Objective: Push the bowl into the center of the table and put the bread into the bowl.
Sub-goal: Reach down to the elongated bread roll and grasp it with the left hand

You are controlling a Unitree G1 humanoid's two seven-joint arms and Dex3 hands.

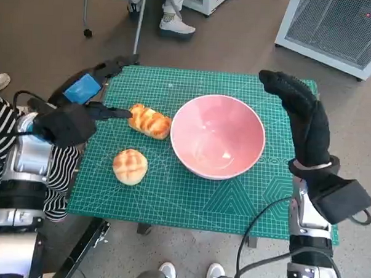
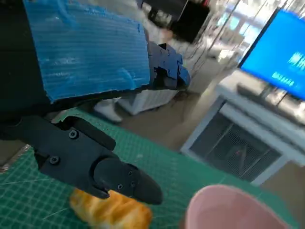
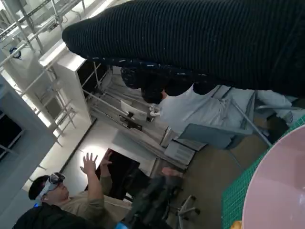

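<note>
A pink bowl (image 1: 217, 136) stands empty on the green cutting mat (image 1: 189, 194), right of the middle. Just left of it lies a long braided bread (image 1: 150, 121), which also shows as the golden bread (image 2: 110, 212) in the left wrist view. A round bun (image 1: 130, 166) sits nearer the front left. My left hand (image 1: 88, 110) hovers at the mat's left edge, its black fingers (image 2: 119, 179) pointing at the long bread and holding nothing. My right hand (image 1: 297, 110), gloved, stands stretched beside the bowl's right rim (image 3: 281, 186), holding nothing.
A person in a striped sleeve (image 1: 1, 131) sits at the left. Another person's shoes (image 1: 176, 25) and chair legs are beyond the table. A white grilled cabinet (image 1: 338, 29) stands at the back right. Feet (image 1: 167, 273) show at the table's front edge.
</note>
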